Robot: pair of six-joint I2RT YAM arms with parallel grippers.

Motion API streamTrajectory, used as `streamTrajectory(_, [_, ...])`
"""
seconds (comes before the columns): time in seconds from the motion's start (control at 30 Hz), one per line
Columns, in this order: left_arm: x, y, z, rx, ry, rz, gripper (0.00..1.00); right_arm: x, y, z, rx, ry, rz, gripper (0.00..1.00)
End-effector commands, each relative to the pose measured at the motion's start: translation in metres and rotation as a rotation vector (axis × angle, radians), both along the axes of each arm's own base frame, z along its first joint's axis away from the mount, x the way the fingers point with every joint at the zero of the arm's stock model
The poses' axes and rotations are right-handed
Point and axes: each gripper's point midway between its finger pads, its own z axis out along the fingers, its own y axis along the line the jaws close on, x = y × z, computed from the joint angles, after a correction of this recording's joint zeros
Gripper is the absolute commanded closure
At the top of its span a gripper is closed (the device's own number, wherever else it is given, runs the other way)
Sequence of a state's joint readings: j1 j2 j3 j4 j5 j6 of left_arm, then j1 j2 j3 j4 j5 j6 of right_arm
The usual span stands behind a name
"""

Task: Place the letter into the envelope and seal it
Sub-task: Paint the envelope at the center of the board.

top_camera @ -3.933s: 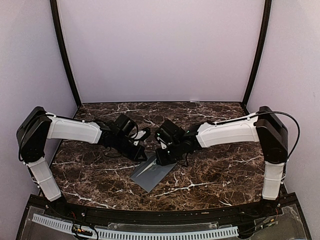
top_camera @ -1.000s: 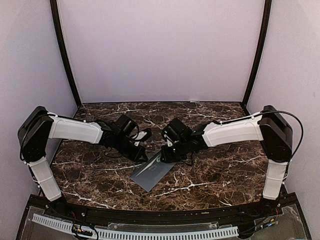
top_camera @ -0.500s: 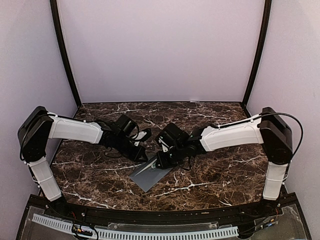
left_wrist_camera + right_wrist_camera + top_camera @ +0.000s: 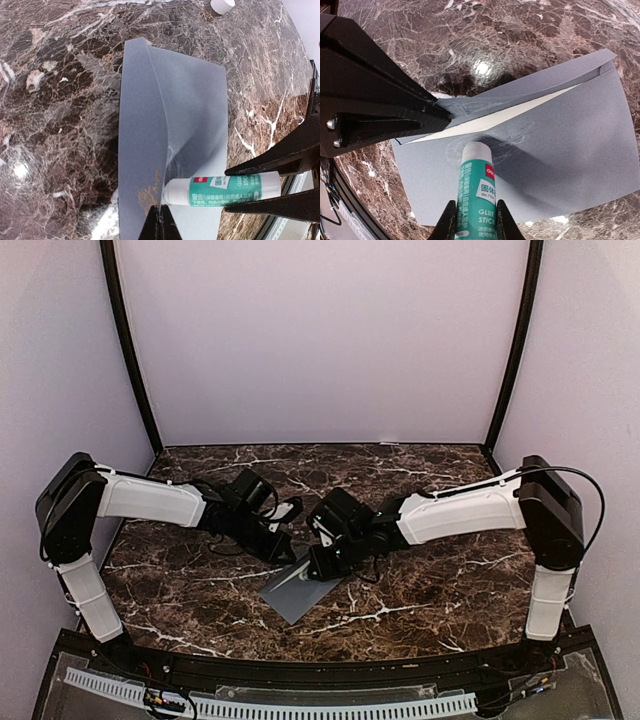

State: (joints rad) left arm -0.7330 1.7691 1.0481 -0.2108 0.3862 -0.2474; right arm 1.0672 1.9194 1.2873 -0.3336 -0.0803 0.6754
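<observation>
The grey envelope (image 4: 298, 592) lies on the marble table, its flap lifted. My left gripper (image 4: 294, 556) is shut on the edge of the flap (image 4: 142, 130) and holds it up; its fingertips (image 4: 160, 220) meet on the flap's long edge. A thin cream strip (image 4: 495, 121), the letter's edge, shows in the envelope's mouth under the flap. My right gripper (image 4: 320, 564) is shut on a green glue stick (image 4: 476, 187), whose white tip (image 4: 176, 191) touches the envelope body (image 4: 570, 145) just below the flap's edge. Glue smears shine there.
A small white cap (image 4: 221, 4) stands on the table beyond the envelope's far end. Both wrists crowd close together over the envelope's upper end. Dark marble table (image 4: 430, 580) stretches to either side, with purple walls behind.
My right gripper has slid the glue stick nearer along the envelope. My left gripper has kept hold of the flap without moving.
</observation>
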Motion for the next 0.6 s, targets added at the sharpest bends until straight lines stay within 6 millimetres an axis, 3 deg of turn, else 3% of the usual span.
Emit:
streamTrajectory(0.0, [0.001, -0.002, 0.006, -0.01, 0.001, -0.002, 1.0, 0.008, -0.005, 0.002, -0.051, -0.041, -0.036, 1.0])
streamTrajectory(0.17, [0.001, -0.001, 0.007, -0.011, -0.007, -0.006, 1.0, 0.019, -0.025, -0.003, -0.112, -0.065, -0.082, 1.0])
streamTrajectory(0.57, [0.001, -0.002, 0.008, -0.017, -0.005, -0.015, 1.0, 0.047, -0.042, -0.001, -0.113, -0.089, -0.143, 1.0])
